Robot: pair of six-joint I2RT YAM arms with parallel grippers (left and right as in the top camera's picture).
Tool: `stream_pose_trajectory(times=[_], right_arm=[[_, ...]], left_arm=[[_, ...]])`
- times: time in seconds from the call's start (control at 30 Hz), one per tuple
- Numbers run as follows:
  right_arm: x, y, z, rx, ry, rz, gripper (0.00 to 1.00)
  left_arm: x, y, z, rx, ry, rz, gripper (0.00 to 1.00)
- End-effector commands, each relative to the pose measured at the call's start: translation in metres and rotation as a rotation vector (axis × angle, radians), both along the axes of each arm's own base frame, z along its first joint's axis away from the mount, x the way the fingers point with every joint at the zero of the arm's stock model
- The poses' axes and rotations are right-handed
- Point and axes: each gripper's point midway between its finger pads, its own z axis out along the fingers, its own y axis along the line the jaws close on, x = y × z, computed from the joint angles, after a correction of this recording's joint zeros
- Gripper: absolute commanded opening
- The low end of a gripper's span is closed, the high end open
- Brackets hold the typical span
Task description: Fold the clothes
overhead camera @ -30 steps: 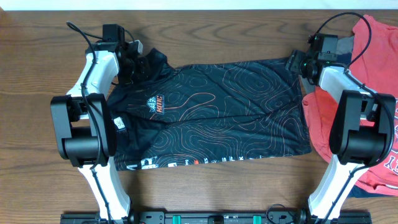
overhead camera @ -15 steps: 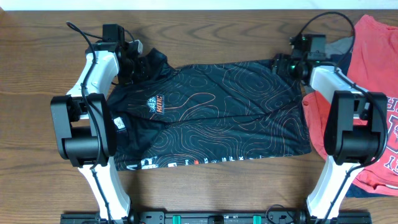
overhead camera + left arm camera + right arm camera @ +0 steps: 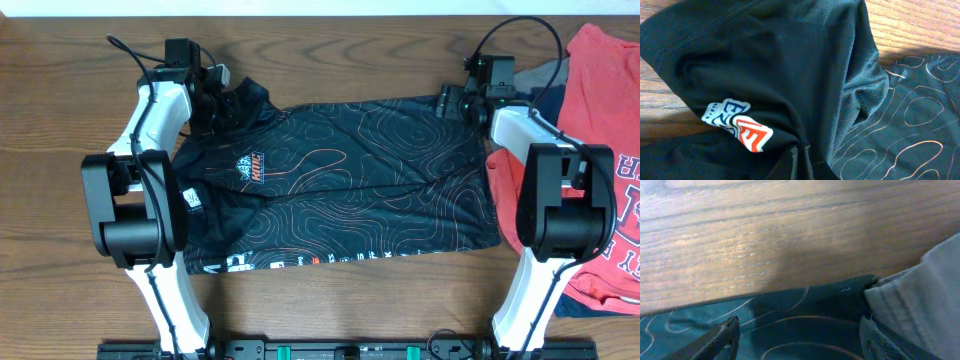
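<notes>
The jersey (image 3: 350, 180) lies flat in the middle of the bench (image 3: 330, 40). Its long side runs from left to right between the two arms. The left pincer (image 3: 218, 100) is at its far left corner. The right pincer (image 3: 452, 103) is at its far right corner. So each arm has its own corner, and the rest of the jersey lies toward the robot from both.

The left pincer is pressed together. The cloth bunches into folds right there, so I think it is pinching the jersey. Its tips are hidden by cloth in the left wrist view.

The right pincer looks spread and holds nothing. In the right wrist view one fingertip (image 3: 715, 340) sits far off to the side, just over the jersey's edge. A grey cloth (image 3: 920, 295) lies right at that corner, touching the jersey. I think the right pincer must grab only the jersey and not the grey cloth too.

The jersey is black with thin orange wavy lines. It has a small badge (image 3: 250, 168) on the chest and white letters along the near edge. It looks thin and floppy. Red shirts (image 3: 600, 90) lie in a pile off to the right.
</notes>
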Motion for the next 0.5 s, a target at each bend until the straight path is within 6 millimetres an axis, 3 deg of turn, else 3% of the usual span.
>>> stream_pose_trajectory(times=[0.0,0.23,0.47], right_arm=[[0.002,-0.023,-0.008,-0.027,0.005,-0.043,0.75],[0.003,-0.048,-0.007,-0.027,-0.005,-0.089,0.76],[0.007,-0.04,-0.006,-0.01,-0.022,-0.066,0.75]], left_arm=[[-0.002,0.0,-0.002,-0.005,0.009,0.009,0.06],[-0.002,0.0,-0.002,-0.005,0.009,0.009,0.06],[-0.002,0.0,-0.002,-0.005,0.009,0.009,0.06]])
